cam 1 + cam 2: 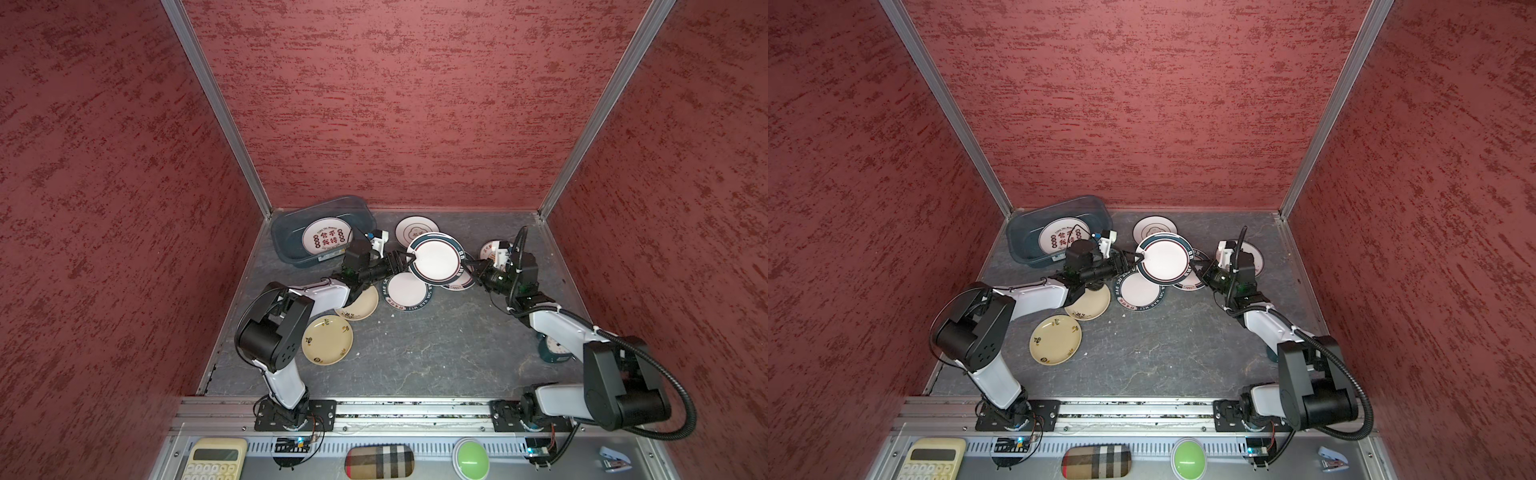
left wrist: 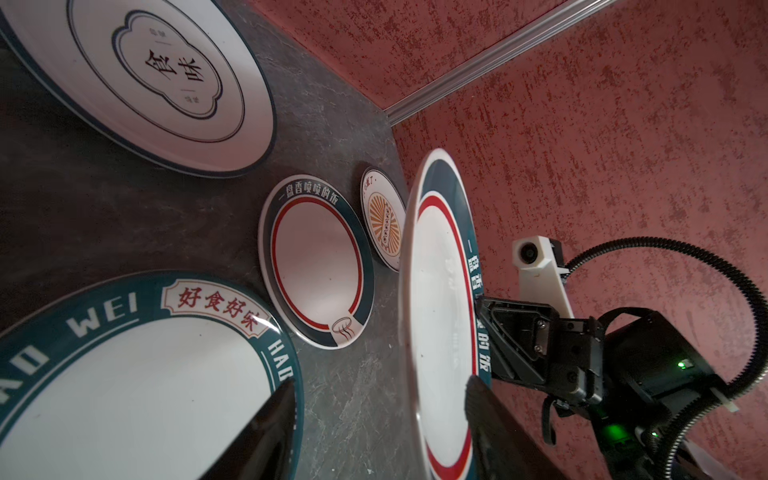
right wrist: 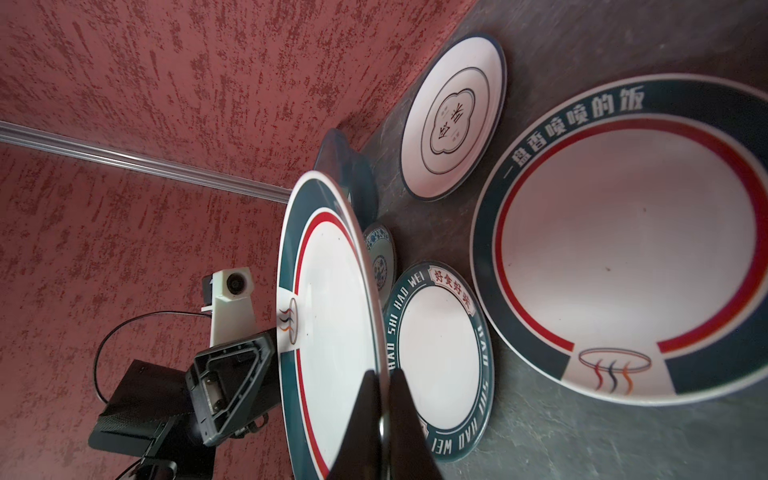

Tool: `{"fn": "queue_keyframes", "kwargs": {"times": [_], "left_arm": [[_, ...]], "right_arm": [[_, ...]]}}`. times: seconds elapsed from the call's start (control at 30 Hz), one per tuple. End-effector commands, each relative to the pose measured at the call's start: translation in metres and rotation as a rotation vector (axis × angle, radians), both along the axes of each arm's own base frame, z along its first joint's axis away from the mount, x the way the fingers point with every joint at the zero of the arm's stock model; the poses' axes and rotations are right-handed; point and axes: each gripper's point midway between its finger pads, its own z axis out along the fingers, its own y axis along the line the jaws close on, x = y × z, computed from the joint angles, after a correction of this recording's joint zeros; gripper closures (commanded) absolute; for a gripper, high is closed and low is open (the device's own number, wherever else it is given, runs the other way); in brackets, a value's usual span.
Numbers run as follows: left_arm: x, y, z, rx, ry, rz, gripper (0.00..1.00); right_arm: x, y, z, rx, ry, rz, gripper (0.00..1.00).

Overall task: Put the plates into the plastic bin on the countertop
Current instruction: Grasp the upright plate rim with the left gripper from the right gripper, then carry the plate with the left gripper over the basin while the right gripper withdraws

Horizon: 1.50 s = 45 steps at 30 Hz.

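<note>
teal-rimmed plate point(image 1: 436, 259) is pinched at its rim by the right hand point(image 1: 468, 264) above other plates point(image 1: 405, 291), outside the plastic bin point(image 1: 286, 241), and may be dropped onto them if released before the spread left hand point(image 1: 410, 258) is clamped on.

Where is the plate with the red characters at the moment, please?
In both top views the plate lies inside the plastic bin, at the far left of the countertop.
</note>
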Motion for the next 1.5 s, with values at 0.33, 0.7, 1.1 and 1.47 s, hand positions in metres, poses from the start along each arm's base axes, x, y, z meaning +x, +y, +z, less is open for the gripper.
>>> {"fn": "queue_keyframes", "kwargs": {"times": [0.33, 0.7, 1.1, 1.47], "left_arm": [[0.011, 0.001, 0.001, 0.007, -0.005, 0.041, 0.64], [0.012, 0.004, 0.001, 0.031, -0.011, 0.062, 0.94], [0.016, 0.023, 0.012, 0.069, -0.035, 0.106, 1.00], [0.020, 0.069, 0.035, 0.117, -0.067, 0.199, 1.00]], "right_arm": [[0.002, 0.017, 0.007, 0.040, -0.053, 0.032, 1.00], [0.004, 0.027, 0.003, 0.032, -0.049, 0.069, 0.93], [-0.002, 0.026, 0.005, -0.001, -0.071, 0.084, 0.25], [-0.009, 0.024, 0.008, -0.028, -0.110, 0.093, 0.10]]}}
